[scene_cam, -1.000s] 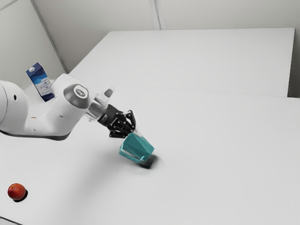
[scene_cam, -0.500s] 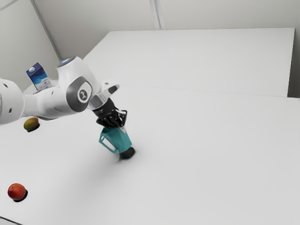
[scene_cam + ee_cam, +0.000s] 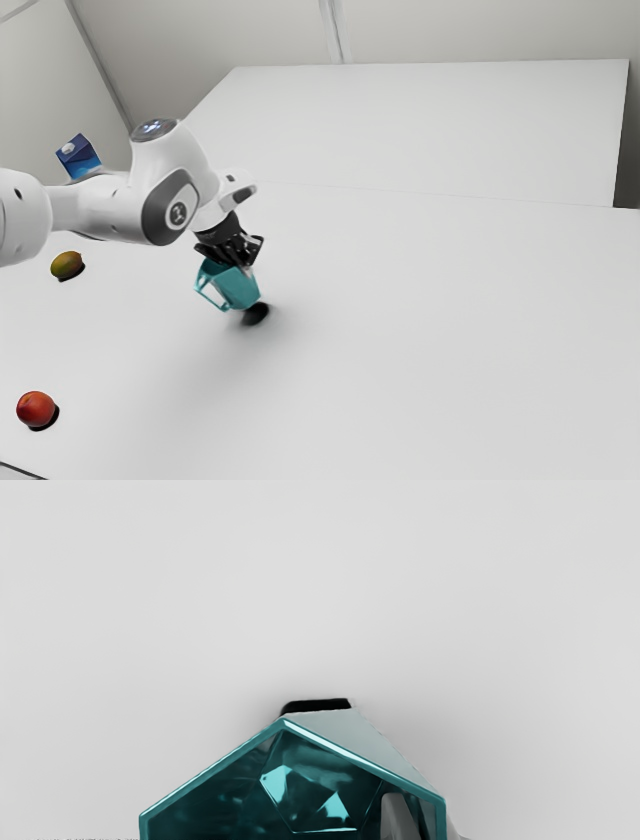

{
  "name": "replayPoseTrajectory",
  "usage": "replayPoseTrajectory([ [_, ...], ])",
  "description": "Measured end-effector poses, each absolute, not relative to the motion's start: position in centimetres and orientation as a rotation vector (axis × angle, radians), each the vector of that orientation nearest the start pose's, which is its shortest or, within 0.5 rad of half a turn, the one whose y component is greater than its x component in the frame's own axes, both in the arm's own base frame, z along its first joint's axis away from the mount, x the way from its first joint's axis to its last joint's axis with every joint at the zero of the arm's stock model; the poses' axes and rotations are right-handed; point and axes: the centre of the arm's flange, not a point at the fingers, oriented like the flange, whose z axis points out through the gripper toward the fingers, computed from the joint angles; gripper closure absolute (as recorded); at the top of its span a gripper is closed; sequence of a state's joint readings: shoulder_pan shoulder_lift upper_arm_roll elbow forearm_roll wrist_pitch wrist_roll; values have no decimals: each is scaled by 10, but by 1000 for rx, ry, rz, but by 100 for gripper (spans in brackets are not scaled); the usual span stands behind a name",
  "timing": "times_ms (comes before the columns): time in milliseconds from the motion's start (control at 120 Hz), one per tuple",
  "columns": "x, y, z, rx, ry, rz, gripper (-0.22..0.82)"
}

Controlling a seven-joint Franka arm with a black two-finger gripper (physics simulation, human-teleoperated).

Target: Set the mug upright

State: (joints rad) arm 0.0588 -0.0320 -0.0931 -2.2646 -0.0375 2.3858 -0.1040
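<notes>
The teal faceted mug [image 3: 236,286] hangs below my gripper [image 3: 240,266] in the exterior view, slightly tilted, its handle toward the exterior view's left. A dark shadow lies under its base. In the wrist view I look into the open mouth of the mug [image 3: 320,780]. One finger of my gripper [image 3: 434,820] is inside the mouth and the other is outside the same wall, so the gripper is shut on the mug's wall near the rim.
A red round fruit [image 3: 36,408] lies at the exterior view's lower left, with a yellow-green fruit [image 3: 67,264] farther up. A blue carton [image 3: 78,156] stands behind the arm. The white table [image 3: 450,330] extends to the exterior view's right.
My hand has carried the mug toward the exterior view's left and turned it from strongly tilted to nearly upright. The yellow-green fruit, first hidden by the arm, has come into view.
</notes>
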Motion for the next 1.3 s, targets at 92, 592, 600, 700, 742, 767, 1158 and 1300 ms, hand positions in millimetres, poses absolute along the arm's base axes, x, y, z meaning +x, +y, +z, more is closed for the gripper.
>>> replayPoseTrajectory([
  [92, 528, -11, 387, -3150, -165, -232, 76],
  [592, 535, -14, 370, -3091, -112, -118, 77],
  [600, 535, -14, 369, -3091, -113, -116, 77],
  [700, 534, -16, 363, -3091, -116, -94, 77],
  [742, 534, -16, 361, -3091, -119, -84, 77],
  [767, 534, -15, 359, -3090, -123, -78, 77],
  [1158, 533, 1, 343, -3087, -192, -27, 77],
  [1300, 534, -2, 339, -3087, -188, -17, 78],
])
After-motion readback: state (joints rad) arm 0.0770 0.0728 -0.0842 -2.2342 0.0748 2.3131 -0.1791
